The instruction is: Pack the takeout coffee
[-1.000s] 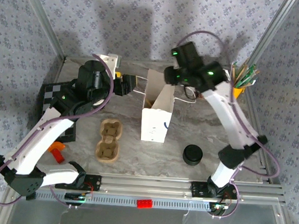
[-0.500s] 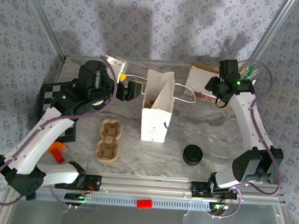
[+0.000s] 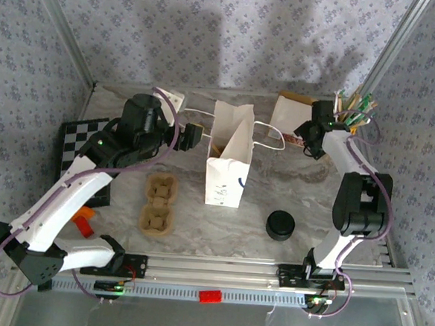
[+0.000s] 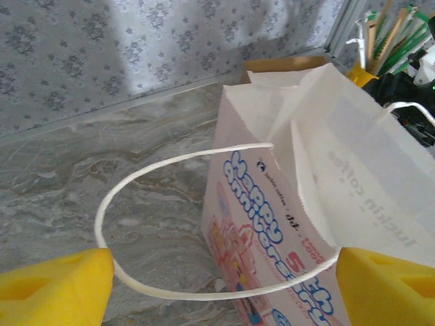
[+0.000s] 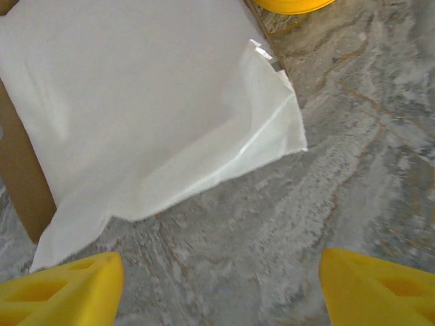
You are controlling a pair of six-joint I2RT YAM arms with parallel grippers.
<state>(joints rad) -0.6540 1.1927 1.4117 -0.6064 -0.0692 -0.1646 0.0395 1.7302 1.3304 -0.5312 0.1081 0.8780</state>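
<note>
A squat round black container stands on the marble table, right of centre and near the front. A white paper bag stands upright and open mid-table; something brown shows inside. My left gripper is open at the bag's left side. In the left wrist view its yellow fingertips flank the bag's white string handle without pinching it, with the printed bag wall just beyond. My right gripper is open at the back right, hovering over bare table beside a white paper sheet.
A brown pulp cup carrier lies left of the bag. A checkered board and an orange object sit at the left edge. A holder of stirrers and a brown cardboard piece occupy the back right corner.
My right arm swung from above the bag to the back right corner, its gripper opening on the way. My left gripper opened wider and edged toward the bag's handle.
</note>
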